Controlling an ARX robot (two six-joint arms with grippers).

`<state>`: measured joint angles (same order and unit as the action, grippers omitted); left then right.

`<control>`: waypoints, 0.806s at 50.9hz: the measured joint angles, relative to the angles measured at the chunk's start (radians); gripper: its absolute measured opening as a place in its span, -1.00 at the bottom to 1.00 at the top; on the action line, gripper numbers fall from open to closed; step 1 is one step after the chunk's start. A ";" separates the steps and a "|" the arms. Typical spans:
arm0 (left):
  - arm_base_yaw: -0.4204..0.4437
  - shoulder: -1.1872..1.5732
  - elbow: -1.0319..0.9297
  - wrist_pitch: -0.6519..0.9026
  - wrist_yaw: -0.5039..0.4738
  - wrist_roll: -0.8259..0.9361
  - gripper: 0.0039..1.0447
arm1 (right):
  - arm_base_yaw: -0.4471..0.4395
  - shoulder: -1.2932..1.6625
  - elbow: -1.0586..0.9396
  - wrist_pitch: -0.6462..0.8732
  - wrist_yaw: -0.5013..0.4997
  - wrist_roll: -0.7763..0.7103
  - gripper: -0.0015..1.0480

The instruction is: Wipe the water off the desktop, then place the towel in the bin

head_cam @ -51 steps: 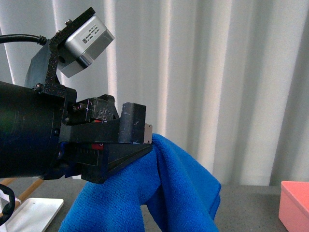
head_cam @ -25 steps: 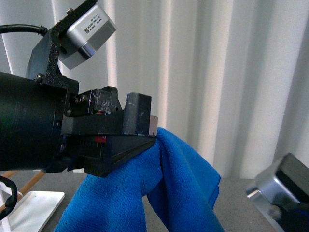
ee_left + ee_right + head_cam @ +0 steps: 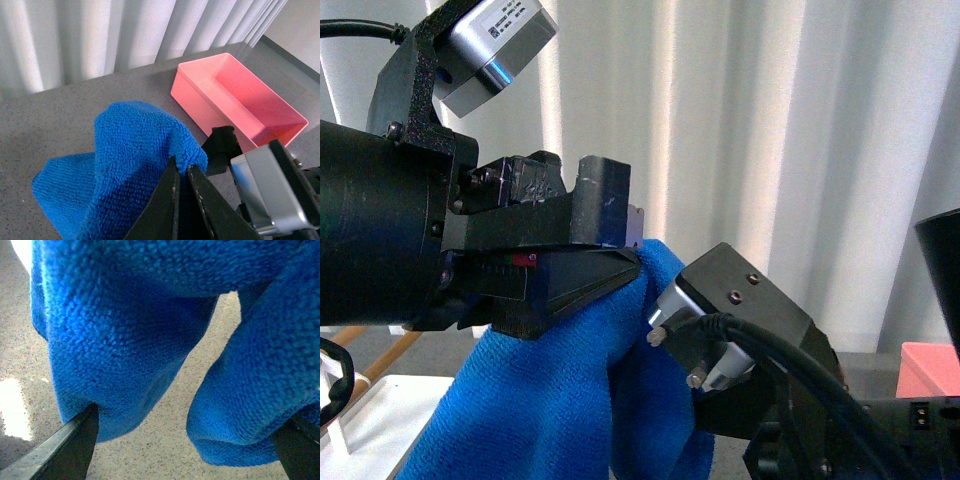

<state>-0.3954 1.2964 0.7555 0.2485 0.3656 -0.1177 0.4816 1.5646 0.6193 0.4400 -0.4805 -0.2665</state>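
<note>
The left gripper [image 3: 181, 172] is clamped tight on a fold of the blue towel [image 3: 125, 150], lifting it off the grey desktop [image 3: 50, 115], probably for carrying to the bin. The right gripper [image 3: 182, 447] gapes wide at the hanging folds, grasping nothing. The pink bin [image 3: 197, 100], near the counter's back-right corner, looks empty.

- Towel [image 3: 135, 150]: bright royal blue, fine looped nap.
- Bin [image 3: 200, 112]: plain salmon pink.
- Counter [image 3: 50, 115]: dark grey, fine light speckles.
- Curtain [image 3: 770, 120]: grey-white, vertical pleat stripes.
</note>
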 joint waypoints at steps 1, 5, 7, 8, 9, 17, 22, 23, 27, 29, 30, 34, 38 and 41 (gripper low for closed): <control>0.000 0.000 0.000 0.000 0.000 0.000 -0.94 | 0.002 0.008 0.005 0.004 0.000 -0.007 0.87; 0.000 0.000 0.000 0.000 0.000 0.000 -0.94 | 0.006 0.032 0.019 0.007 0.000 -0.027 0.87; 0.000 0.000 0.000 0.000 0.000 0.000 -0.94 | 0.008 0.045 0.025 0.013 0.002 -0.037 0.87; 0.000 0.000 0.000 0.000 0.000 0.000 -0.94 | 0.009 0.049 0.027 0.017 0.004 -0.040 0.87; 0.000 0.000 0.000 0.000 0.000 0.000 -0.94 | 0.010 0.053 0.027 0.022 0.008 -0.042 0.87; 0.000 0.000 0.000 0.000 0.000 0.000 -0.94 | 0.017 0.102 0.042 0.053 0.019 -0.066 0.80; 0.000 0.000 0.000 0.000 0.000 0.000 -0.94 | 0.019 0.123 0.042 0.077 0.019 -0.067 0.57; 0.000 0.000 0.000 0.000 0.000 0.000 -0.94 | 0.019 0.126 0.042 0.081 0.018 -0.067 0.53; 0.000 0.000 0.000 0.000 0.000 0.000 -0.94 | 0.021 0.138 0.044 0.107 0.016 -0.066 0.33; 0.000 0.000 0.000 0.000 0.000 0.000 -0.94 | 0.022 0.143 0.048 0.115 0.016 -0.064 0.22; 0.000 0.000 0.000 0.000 0.000 0.000 -0.94 | 0.022 0.144 0.049 0.118 0.016 -0.063 0.20; 0.000 0.000 0.000 0.000 0.000 0.000 -0.94 | 0.023 0.148 0.058 0.131 0.014 -0.054 -0.01; 0.000 0.000 0.000 0.000 0.000 0.000 -0.94 | 0.023 0.150 0.064 0.141 0.019 -0.043 -0.17; 0.000 0.000 0.000 0.000 -0.001 0.000 -0.94 | 0.023 0.152 0.069 0.151 0.019 -0.037 -0.34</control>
<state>-0.3954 1.2964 0.7555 0.2489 0.3645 -0.1177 0.5049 1.7168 0.6884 0.5907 -0.4610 -0.3031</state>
